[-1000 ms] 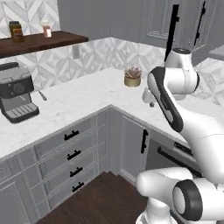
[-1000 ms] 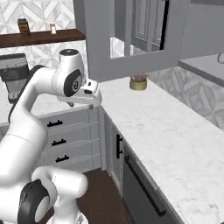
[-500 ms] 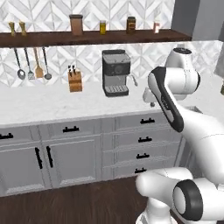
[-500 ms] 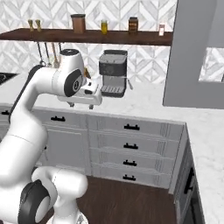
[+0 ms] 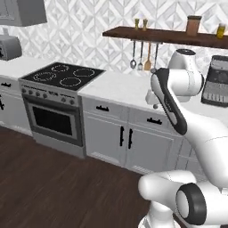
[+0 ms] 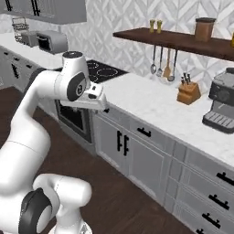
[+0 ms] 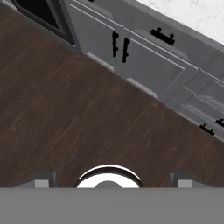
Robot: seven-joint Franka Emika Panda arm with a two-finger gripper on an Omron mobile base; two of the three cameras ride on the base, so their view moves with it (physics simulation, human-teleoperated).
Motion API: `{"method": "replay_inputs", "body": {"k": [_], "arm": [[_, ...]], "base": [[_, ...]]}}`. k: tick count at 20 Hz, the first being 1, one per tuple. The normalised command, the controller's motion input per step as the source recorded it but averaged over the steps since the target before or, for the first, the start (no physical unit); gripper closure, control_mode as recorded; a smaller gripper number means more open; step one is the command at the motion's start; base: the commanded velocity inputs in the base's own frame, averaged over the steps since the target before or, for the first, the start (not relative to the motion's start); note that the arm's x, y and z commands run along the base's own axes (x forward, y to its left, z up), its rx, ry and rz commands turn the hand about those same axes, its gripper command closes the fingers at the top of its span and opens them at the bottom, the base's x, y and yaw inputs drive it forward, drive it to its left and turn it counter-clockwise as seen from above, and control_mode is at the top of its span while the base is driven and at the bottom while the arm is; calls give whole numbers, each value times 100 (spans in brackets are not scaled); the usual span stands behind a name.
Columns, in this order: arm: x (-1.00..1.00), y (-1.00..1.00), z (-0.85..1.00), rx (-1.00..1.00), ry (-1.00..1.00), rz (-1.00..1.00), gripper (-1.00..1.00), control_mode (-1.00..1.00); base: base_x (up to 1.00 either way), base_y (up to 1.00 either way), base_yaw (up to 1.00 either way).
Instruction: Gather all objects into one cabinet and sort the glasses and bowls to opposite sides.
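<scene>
Cups, bowl: none near this stove (image 5: 62, 75) stretch. Gripper (image 7: 109, 180) apart, empty, over floor (image 7: 65, 109). Risk: elbow clipping counter (image 6: 151, 103) if base swings.

No readable text, labels, brands or numbers anywhere: not on appliances, jars, cupboards or the robot.
</scene>
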Motion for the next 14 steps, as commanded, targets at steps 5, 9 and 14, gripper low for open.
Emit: {"method": "replay_inputs", "body": {"k": [5,9,14], "arm": [[0,0,0,0,0,0,-100,100],[0,0,0,0,0,0,-100,100],[0,0,0,0,0,0,-100,100]], "base": [[0,31,93],[0,23,92],[17,18,86]]}}
